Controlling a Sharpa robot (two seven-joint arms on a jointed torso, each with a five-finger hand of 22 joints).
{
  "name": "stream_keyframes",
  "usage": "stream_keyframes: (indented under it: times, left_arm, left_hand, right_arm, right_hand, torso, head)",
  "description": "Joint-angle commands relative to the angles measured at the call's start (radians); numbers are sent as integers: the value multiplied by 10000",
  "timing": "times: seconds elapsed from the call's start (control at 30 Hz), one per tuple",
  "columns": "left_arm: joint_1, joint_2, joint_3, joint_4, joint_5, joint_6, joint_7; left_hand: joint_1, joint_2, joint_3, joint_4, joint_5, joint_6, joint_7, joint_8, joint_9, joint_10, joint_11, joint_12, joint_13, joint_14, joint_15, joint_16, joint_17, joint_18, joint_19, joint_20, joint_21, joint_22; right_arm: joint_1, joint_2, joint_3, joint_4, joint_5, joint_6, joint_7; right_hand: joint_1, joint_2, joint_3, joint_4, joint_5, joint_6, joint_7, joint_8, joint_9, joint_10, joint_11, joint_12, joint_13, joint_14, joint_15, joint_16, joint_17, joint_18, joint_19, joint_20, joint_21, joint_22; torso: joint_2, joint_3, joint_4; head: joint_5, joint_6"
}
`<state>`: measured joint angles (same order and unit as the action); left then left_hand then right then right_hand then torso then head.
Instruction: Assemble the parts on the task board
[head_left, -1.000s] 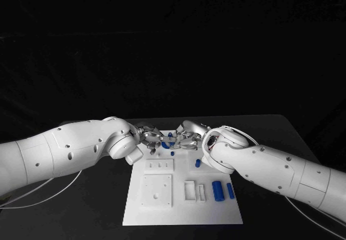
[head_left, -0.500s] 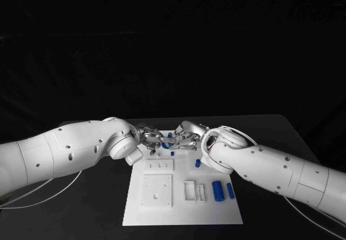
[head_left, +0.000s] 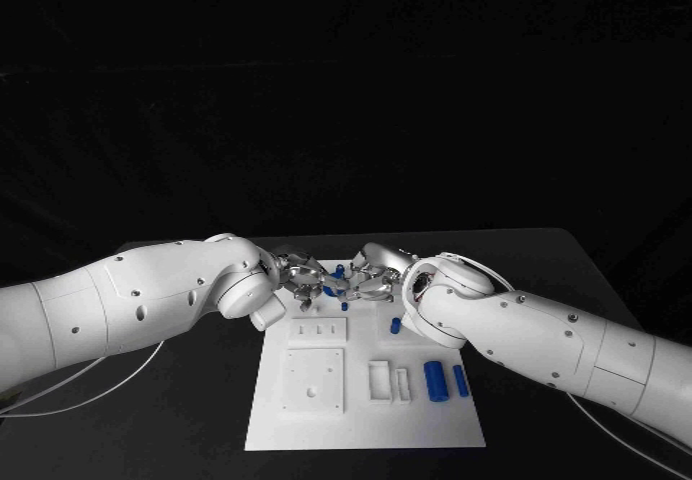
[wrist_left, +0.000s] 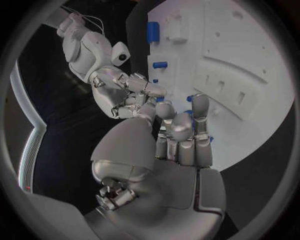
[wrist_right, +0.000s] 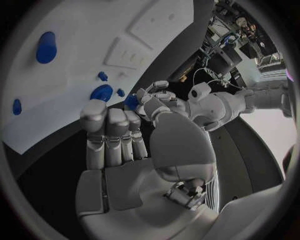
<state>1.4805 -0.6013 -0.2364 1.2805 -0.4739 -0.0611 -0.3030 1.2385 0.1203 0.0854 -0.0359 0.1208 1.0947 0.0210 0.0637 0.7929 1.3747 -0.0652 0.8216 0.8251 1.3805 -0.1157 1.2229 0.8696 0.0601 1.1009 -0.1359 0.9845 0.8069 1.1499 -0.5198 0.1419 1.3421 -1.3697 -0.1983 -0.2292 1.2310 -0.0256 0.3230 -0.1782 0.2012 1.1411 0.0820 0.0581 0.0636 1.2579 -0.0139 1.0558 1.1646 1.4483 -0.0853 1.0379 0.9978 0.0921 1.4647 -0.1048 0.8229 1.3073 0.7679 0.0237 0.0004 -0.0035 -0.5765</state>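
Note:
The white task board (head_left: 361, 420) lies in the middle of the table. Both hands meet over its far end. My left hand (head_left: 302, 279) has its fingers curled in the left wrist view (wrist_left: 181, 132), with a small blue part (wrist_left: 188, 112) showing between the fingertips. That same blue part (head_left: 330, 291) sits between the two hands (wrist_right: 131, 100). My right hand (head_left: 375, 281) faces it, fingers stretched out side by side (wrist_right: 112, 135) and closed on the part.
More blue parts stand or lie on the board: one at the far edge (head_left: 339, 270), a small one (head_left: 345, 307), one by my right wrist (head_left: 397, 325), and two cylinders (head_left: 436, 380) near the right edge. White raised blocks (head_left: 315, 380) occupy the board's near half.
My right hand has edged slightly toward the left hand. The blue part between them has hardly moved.

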Motion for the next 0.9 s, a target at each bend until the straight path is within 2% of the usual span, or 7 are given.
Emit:
stream_keyframes:
  times: [0.03,0.33,0.53,0.63,0.7,0.8,0.9]
  left_arm:
    - [2,7,18,22,136,313,258]
    - [0,-14,21,15,189,304,331]
    - [0,-14,21,13,195,234,335]
    - [0,-14,21,4,196,177,313]
    - [0,-15,21,0,196,148,282]
    - [0,-16,21,-2,184,110,201]
    - [0,-20,21,-5,154,71,103]
  left_hand:
    - [-179,-39,1430,-913,-53,-65,-27,84,269,26,-65,-57,2,7,-33,-5,9,36,45,9,-84,66]
    - [-550,-86,2347,-887,-101,-46,-31,155,983,30,-59,-31,25,-1,-21,11,18,55,78,26,-224,306]
    - [-654,-52,2410,-683,-123,-74,-92,542,1186,47,-88,-11,42,8,-45,26,37,39,116,5,-295,392]
    - [-779,-4,2459,-484,-113,-62,-177,970,1499,100,-139,9,62,35,-87,36,62,6,155,-38,-336,439]
    - [-844,-1,2491,-470,-58,-52,-214,1145,1622,116,-162,13,69,44,-107,37,66,-1,173,-55,-351,456]
    - [-1011,-54,2553,-466,356,-77,-271,1499,1907,166,-203,43,104,86,-141,75,124,-15,218,-90,-371,476]
    - [-1202,-97,2796,-523,467,-343,-311,2063,2332,219,-226,43,143,116,-172,94,176,-47,283,-126,-447,535]
  right_arm:
    - [-33,22,-7,-12,-75,222,61]
    - [-65,14,-8,-18,-75,222,60]
    - [-84,2,-8,-15,-75,201,68]
    - [-91,-10,-9,-23,-67,128,86]
    - [-93,-22,-9,-33,-60,64,102]
    - [-95,-41,-9,-50,-43,-53,124]
    - [-99,-88,-9,-69,23,-243,194]
  right_hand:
    - [-96,34,6,52,64,65,-21,42,9,-20,-55,7,2,12,-9,-56,-4,63,614,7,-36,699]
    - [-96,34,6,52,64,65,-21,42,9,-20,-55,7,2,12,-9,-56,-4,63,614,7,-36,699]
    - [-105,33,-12,69,74,58,-19,42,9,-28,-52,2,-2,10,-8,-56,-4,64,613,7,-30,688]
    - [-173,-46,-86,107,116,-36,2,34,-1,-60,-38,-44,-36,4,1,-77,-21,66,610,11,-47,677]
    - [-280,-205,-234,175,511,-544,147,34,-13,-106,43,-110,-89,1,48,-93,-34,71,606,34,-66,668]
    - [-286,-283,-442,257,610,-794,214,36,-14,-184,90,-227,-190,-12,85,-143,-77,102,598,78,-142,638]
    - [-173,-418,-1208,541,645,-1875,369,27,-35,-283,202,-352,-356,-19,170,-253,-161,168,593,163,-270,573]
  torso:
    - [5,8,3]
    - [-3,6,5]
    - [-8,7,-2]
    - [-11,11,-4]
    - [-14,9,-2]
    - [-10,3,-2]
    - [-7,4,1]
  head:
    - [12,-19]
    - [16,-48]
    - [29,-53]
    - [32,-52]
    - [35,-58]
    - [28,-55]
    - [1,-52]
